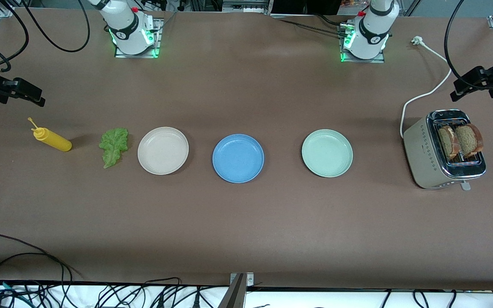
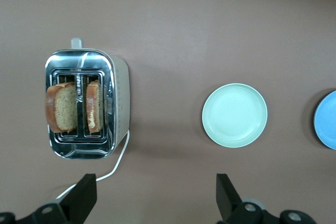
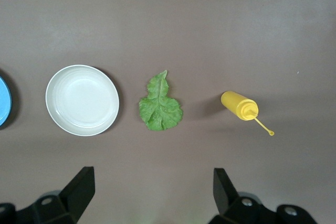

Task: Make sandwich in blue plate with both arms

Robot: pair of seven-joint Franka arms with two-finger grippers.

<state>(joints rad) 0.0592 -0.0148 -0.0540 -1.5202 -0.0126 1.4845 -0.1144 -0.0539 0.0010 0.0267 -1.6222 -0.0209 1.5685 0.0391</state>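
The blue plate [image 1: 238, 158] sits bare on the table [image 1: 246, 222] between a cream plate [image 1: 163, 150] and a mint plate [image 1: 327, 153], with lettuce [image 1: 113, 146] beside the cream plate, two bread slices [image 1: 460, 141] in the toaster [image 1: 442, 149], and both the left gripper [image 2: 155, 195] and the right gripper [image 3: 152, 192] raised with fingers released.

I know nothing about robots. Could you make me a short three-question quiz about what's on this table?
1. True or false: the blue plate already holds bread.
2. Where are the two bread slices? A) in the toaster B) on the cream plate C) on the mint plate
3. What lies between the lettuce leaf and the table's end?

Key: 1 false; 2 A; 3 the yellow squeeze bottle.
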